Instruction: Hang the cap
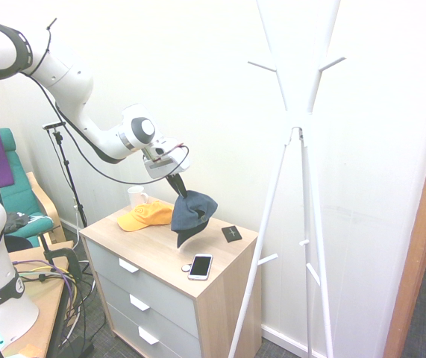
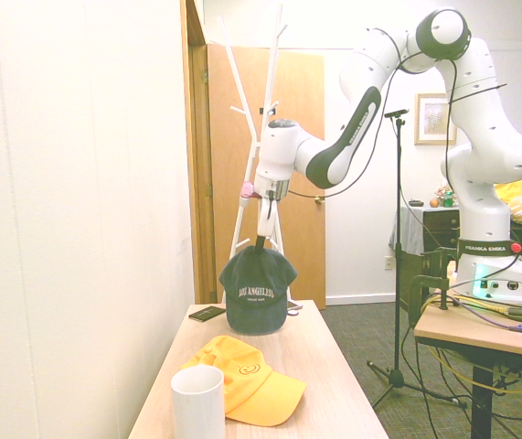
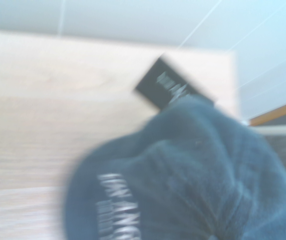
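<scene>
Place: a room like an office or study; which of the two, cannot tell
Drawers: wood-topped chest (image 1: pixel 164 257) with grey fronts
Rack: white coat stand (image 1: pixel 307 149)
Seat: teal armchair (image 1: pixel 30 198) with wooden arm
Floor: dark grey carpet (image 2: pixel 356 343)
Wall: framed picture (image 2: pixel 431 119)
Door: plain wood (image 2: pixel 306 155), round knob

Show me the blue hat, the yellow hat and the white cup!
Blue hat (image 1: pixel 194 211): first exterior view, on its cloth top.
Yellow hat (image 2: pixel 268 399): second exterior view, on its brim.
White cup (image 2: pixel 198 407): second exterior view, on its side.
</scene>
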Controlling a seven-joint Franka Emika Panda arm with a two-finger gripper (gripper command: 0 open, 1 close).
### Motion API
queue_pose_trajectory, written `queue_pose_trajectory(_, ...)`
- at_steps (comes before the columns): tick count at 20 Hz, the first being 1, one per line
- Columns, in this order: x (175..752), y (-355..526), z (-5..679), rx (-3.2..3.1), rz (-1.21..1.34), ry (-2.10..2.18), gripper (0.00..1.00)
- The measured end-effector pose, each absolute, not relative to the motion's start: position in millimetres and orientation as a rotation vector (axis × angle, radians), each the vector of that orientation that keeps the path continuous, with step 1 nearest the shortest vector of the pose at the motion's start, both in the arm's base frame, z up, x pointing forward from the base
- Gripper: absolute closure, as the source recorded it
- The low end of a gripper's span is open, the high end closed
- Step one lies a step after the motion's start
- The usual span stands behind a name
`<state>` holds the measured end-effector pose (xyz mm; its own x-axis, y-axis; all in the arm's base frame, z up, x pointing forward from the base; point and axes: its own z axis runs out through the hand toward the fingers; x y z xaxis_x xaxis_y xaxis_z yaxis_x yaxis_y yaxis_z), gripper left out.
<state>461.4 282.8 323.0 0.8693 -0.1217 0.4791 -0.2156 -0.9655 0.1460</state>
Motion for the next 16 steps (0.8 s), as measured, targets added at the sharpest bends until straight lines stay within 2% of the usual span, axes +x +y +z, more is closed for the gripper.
queue_pose_trajectory(7,451,248,432,2.425,0.985,-0.155,1.0)
queue_pose_trajectory(16,485,179,595,2.03,1.171,-0.157,1.0)
